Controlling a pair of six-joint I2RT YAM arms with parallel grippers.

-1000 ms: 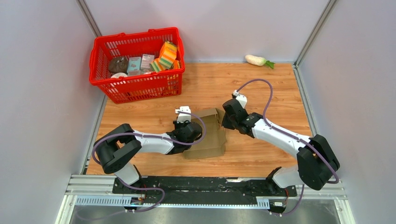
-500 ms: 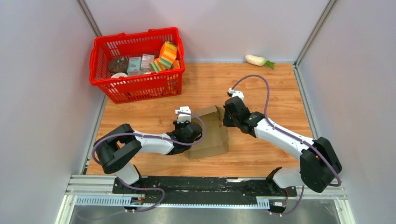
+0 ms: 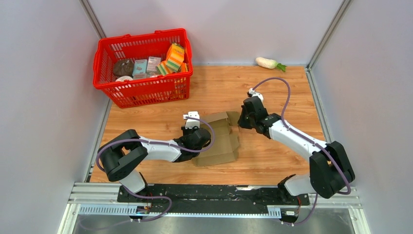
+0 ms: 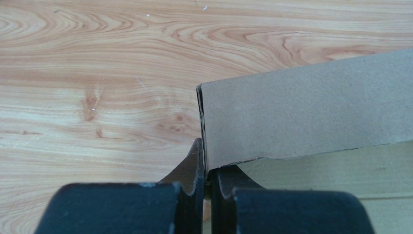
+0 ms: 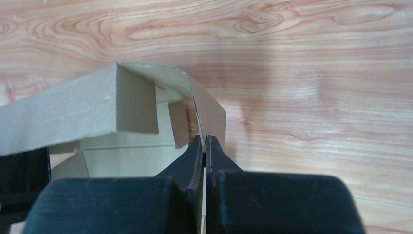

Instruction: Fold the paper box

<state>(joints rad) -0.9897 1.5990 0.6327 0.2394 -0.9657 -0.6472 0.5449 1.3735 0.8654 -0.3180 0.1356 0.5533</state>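
Observation:
The paper box is plain brown cardboard, partly folded, lying on the wooden table between my arms. My left gripper is shut on its left wall; in the left wrist view the cardboard edge stands between my closed jaws. My right gripper is shut on a flap at the box's far right corner; in the right wrist view the thin flap is pinched between my jaws and the box's inner walls show to the left.
A red basket with several packaged groceries stands at the back left. A white radish lies at the back wall on the right. Grey walls close in both sides of the table.
My right gripper has moved right and slightly away, pulling the flap outward; the box's right side has opened and spread. My left gripper has stayed in place on the left wall.

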